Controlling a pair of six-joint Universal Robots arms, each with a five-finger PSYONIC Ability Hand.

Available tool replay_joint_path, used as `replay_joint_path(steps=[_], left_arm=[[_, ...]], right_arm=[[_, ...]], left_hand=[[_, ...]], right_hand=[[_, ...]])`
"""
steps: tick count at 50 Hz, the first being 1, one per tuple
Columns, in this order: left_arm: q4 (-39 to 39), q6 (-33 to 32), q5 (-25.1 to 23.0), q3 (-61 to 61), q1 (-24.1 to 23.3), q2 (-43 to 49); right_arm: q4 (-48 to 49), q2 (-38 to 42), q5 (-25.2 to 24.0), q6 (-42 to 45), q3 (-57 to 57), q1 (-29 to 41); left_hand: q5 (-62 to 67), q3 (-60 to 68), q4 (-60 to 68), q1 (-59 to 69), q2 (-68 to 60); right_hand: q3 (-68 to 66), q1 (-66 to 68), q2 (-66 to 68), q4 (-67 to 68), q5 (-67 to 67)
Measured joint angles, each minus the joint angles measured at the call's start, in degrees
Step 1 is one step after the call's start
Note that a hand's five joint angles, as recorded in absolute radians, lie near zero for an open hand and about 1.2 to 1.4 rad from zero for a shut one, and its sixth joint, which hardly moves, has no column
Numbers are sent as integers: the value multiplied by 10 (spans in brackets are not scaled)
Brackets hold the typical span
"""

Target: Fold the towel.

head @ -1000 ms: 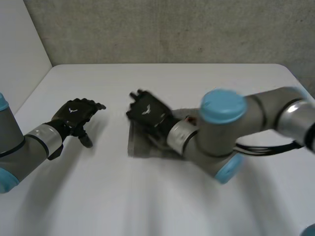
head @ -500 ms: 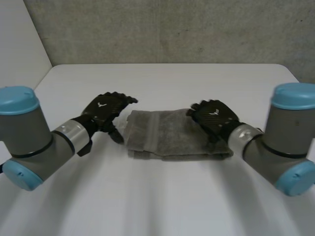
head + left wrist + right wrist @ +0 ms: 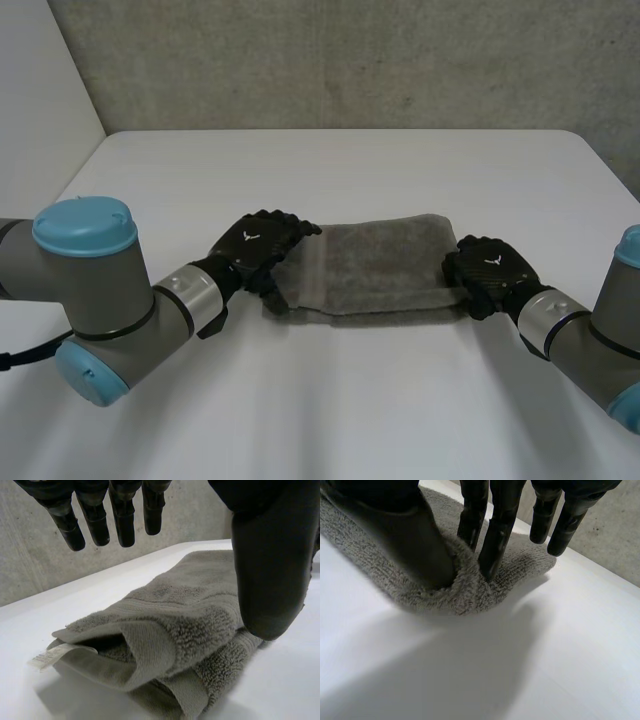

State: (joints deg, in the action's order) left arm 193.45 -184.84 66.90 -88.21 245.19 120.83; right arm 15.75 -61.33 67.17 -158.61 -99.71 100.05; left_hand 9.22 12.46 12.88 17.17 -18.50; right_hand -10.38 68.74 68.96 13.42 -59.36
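Observation:
A grey towel (image 3: pixel 380 265) lies folded into a long band in the middle of the white table (image 3: pixel 330 400). My left hand (image 3: pixel 255 245) is at the towel's left end. Its straight fingers (image 3: pixel 95 520) hang above the layered folds of the towel (image 3: pixel 175 625), the thumb (image 3: pixel 270 570) reaches down beside the cloth, and it is open. My right hand (image 3: pixel 490 270) is at the towel's right end. There its thumb (image 3: pixel 405 540) and fingers (image 3: pixel 492 545) dig into the towel (image 3: pixel 470 592) and pinch a ridge of cloth between them.
A white label (image 3: pixel 50 655) sticks out of the folds at the towel's left end. A grey wall (image 3: pixel 350 60) rises behind the table's far edge. Both forearms lie low over the table on either side of the towel.
My right hand has swept along the towel from its left end to its right end and closed on the cloth. My left hand has come in to the towel's left end.

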Motion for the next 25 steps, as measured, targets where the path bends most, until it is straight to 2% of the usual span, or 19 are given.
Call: replay_joint_path(steps=[4, 16, 20, 25], left_arm=[[0, 0, 0, -3, 1, 0], [-2, 0, 1, -21, 8, -8], [-2, 0, 1, -32, 15, -19], [-2, 0, 0, -50, 32, -37]], right_arm=[[-1, -7, -4, 1, -6, -3], [-12, -79, -45, 41, 18, -27], [-18, -88, -49, 45, 61, 7], [-30, -55, -49, 30, 134, 93]], left_hand=[[0, 0, 0, 0, 0], [0, 0, 0, 0, 0], [0, 0, 0, 0, 0], [0, 0, 0, 0, 0]], right_hand=[[0, 43, 29, 0, -57], [0, 51, 34, 0, -64], [0, 51, 34, 0, -67], [0, 53, 39, 0, -68]])
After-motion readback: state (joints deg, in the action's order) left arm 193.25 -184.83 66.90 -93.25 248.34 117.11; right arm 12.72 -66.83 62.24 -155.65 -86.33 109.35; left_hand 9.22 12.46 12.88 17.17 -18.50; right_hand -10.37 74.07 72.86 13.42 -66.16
